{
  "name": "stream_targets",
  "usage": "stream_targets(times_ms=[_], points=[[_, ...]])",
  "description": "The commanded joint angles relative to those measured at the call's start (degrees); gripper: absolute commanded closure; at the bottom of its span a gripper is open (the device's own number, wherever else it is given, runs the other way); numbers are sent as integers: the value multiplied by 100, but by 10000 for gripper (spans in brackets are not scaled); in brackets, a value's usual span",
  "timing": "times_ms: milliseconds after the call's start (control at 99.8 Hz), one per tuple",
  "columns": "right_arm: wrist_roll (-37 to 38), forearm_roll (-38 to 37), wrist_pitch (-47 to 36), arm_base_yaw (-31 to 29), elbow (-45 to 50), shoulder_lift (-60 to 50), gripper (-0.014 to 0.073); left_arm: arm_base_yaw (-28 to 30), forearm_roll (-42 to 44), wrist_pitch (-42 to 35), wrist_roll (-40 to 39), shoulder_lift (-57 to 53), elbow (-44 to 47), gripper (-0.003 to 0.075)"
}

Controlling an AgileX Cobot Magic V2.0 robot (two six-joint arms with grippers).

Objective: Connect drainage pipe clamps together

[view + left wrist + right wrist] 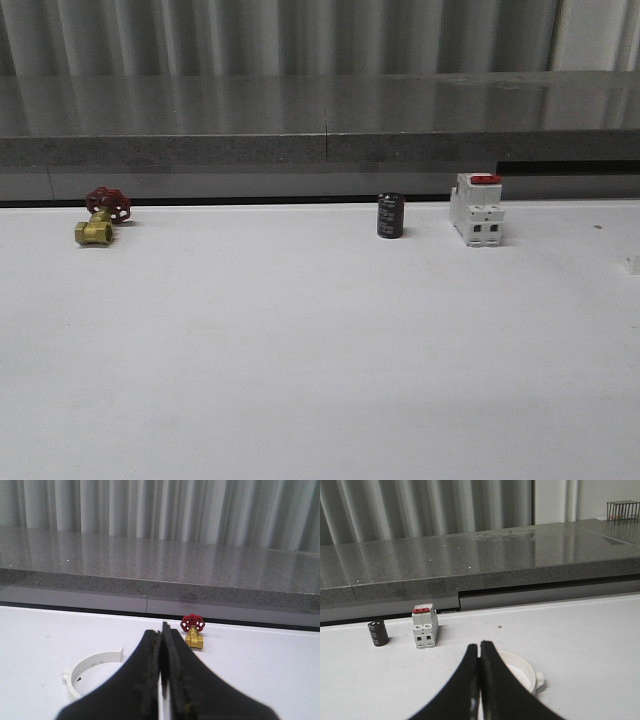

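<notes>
One white half-ring drainage pipe clamp [95,660] lies flat on the white table, just beside and partly behind my left gripper [161,632]. That gripper is shut with nothing between its fingers. The other white clamp [527,671], with a small outer lug, lies on the table behind my right gripper [479,646], whose dark fingers hide much of it. The right gripper is also shut and holds nothing. Both grippers hover well above the table, apart from their clamps.
A brass valve with a red handwheel [100,215] stands at the back left. A black cylinder [390,216] and a white switch block with a red top [477,208] stand at the back right. A grey stone ledge [320,140] runs behind the table.
</notes>
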Motion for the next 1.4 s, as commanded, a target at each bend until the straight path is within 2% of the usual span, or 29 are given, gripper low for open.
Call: stream_targets(times_ms=[0, 321, 471, 631, 862, 982, 1133, 1393], points=[[-14, -51, -453, -23, -114, -105, 661, -46, -3, -515, -9, -188, 273, 741], [-14, -51, -453, -23, -114, -105, 661, -46, -3, -566, -9, -188, 230, 741], [-14, -51, -453, -23, -114, -105, 661, -46, -3, -360, -9, -135, -242, 741], [-14, -51, -453, -23, -114, -105, 661, -46, -104, 702, -9, 409, -1379, 741], [-14, -51, -453, -23, -114, -105, 661, -46, 148, 2884, -9, 2108, -3542, 741], [-14, -51, -453, -23, -114, -105, 661, -46, 149, 3685, -9, 2851, -4287, 741], [-14, -51, -453, -23, -114, -105, 661, -46, 7, 4122, -9, 3571, -4764, 741], [-14, -51, -453, -23, -114, -105, 661, -46, -101, 4219, 72, 4095, -4782, 728]])
